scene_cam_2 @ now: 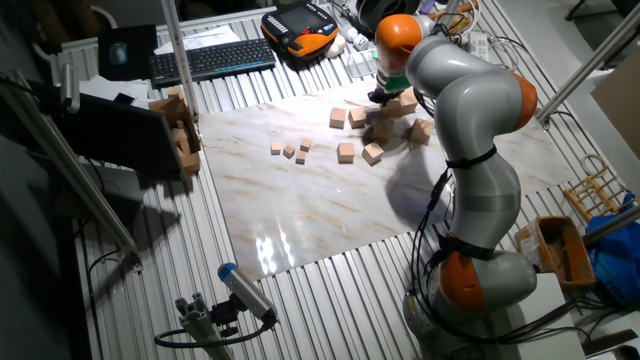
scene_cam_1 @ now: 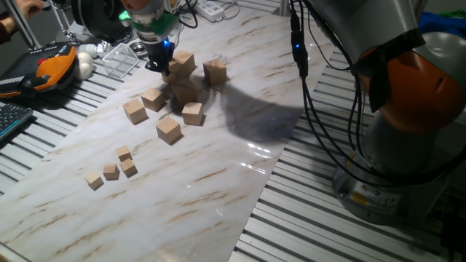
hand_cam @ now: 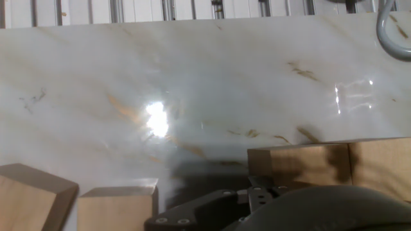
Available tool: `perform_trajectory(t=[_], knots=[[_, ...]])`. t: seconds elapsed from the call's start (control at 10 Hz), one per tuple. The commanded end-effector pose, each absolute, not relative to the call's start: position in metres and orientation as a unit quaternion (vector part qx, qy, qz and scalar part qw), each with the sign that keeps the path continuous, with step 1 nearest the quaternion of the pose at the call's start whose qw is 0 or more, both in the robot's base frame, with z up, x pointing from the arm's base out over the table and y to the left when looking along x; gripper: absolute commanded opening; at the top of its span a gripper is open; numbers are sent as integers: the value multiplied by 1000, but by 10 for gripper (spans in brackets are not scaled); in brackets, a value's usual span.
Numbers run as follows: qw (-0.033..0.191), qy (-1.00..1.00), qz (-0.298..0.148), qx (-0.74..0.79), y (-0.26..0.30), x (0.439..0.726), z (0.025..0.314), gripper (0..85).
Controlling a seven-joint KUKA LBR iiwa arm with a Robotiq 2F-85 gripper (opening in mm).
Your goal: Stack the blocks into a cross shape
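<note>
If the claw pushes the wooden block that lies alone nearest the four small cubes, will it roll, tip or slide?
That block is a flat-faced cube resting flat, so it probably will not roll. The marble-patterned board looks glossy with reflections, so it likely slides easily and may turn if pushed off-centre. It appears to be solid wood, so probably stiff and not fragile.

I found no text, label, brand or number I could read in any view; the blocks (scene_cam_1: 168, 129) were unmarked, and the papers by the keyboard (scene_cam_2: 212, 59) were too small.
</note>
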State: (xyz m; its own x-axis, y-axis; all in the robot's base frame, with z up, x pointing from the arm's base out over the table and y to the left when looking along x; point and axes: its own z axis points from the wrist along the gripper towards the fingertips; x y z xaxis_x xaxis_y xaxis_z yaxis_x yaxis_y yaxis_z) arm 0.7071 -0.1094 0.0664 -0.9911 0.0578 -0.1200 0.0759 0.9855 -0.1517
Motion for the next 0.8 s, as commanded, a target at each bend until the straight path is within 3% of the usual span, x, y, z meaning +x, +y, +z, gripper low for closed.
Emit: perform_trajectory(t=[0.0, 0.7], knots=[[58, 995, -80, 34, -110, 707, 66, 0], [59, 995, -75, 38, -109, 707, 65, 0]])
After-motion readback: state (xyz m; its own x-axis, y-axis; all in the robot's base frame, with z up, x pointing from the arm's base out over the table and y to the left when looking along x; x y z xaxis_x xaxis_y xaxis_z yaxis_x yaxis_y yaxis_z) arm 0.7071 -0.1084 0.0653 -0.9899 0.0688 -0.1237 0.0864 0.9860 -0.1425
